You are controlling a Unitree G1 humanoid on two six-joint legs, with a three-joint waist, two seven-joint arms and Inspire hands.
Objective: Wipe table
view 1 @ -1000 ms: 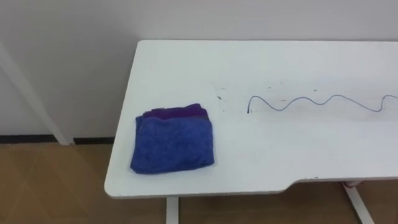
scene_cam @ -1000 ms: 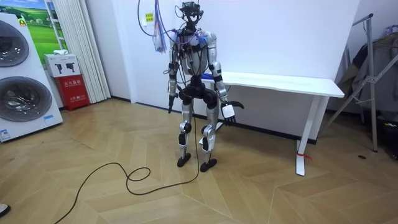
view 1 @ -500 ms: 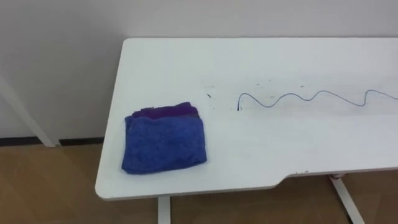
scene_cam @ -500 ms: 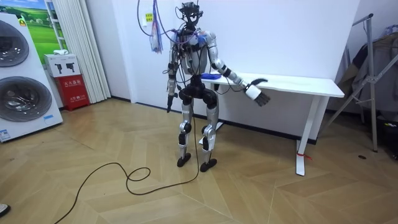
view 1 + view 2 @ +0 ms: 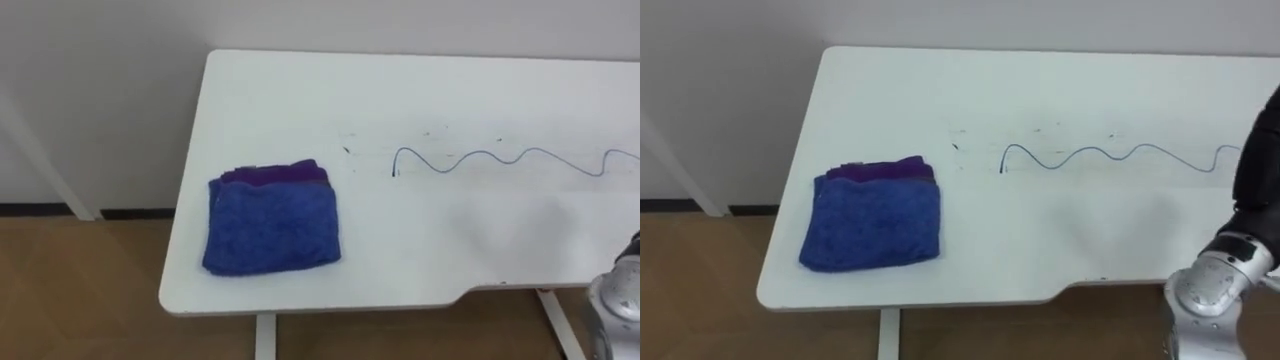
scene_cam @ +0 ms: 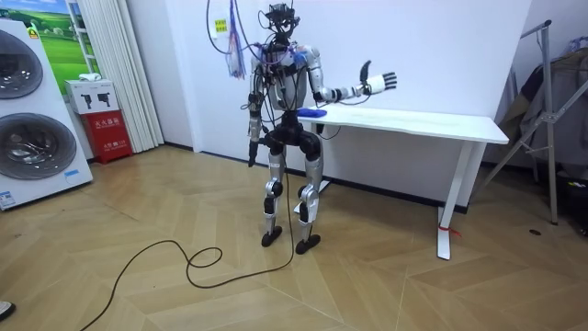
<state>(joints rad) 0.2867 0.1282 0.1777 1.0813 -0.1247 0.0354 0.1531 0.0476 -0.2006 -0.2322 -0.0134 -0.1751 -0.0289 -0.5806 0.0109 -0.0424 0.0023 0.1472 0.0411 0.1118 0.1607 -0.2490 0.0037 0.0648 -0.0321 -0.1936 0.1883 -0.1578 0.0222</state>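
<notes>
Robot position: standing on the wooden floor (image 6: 184,276) at the end of the surface (image 5: 450,100) nearest the room view's left, head turned down toward it.

Surface: white top against a pale wall, filling the centre and right of the eye views. Its near edge has a curved cut-out at the lower right.

Blue cloth (image 5: 272,228): folded into a rough square and lying flat in the lower left of the eye view, near the front corner of the surface. No hand is touching it.

Purple cloth (image 5: 275,176): folded, showing as a narrow strip along the blue cloth's far edge and touching it.

Wavy blue line (image 5: 500,160): drawn on the surface right of centre, running off the right edge of the frame, well apart from the cloths.

Right hand (image 6: 378,83): held up in the air above the surface in the upper centre of the room view, fingers straight and spread, holding nothing. Its arm enters the eye views at the lower right.

Left hand (image 6: 250,154): hanging beside the hip, left of centre in the room view. Finger state cannot be determined.

Washing machine (image 6: 28,119): far left of the room view.
</notes>
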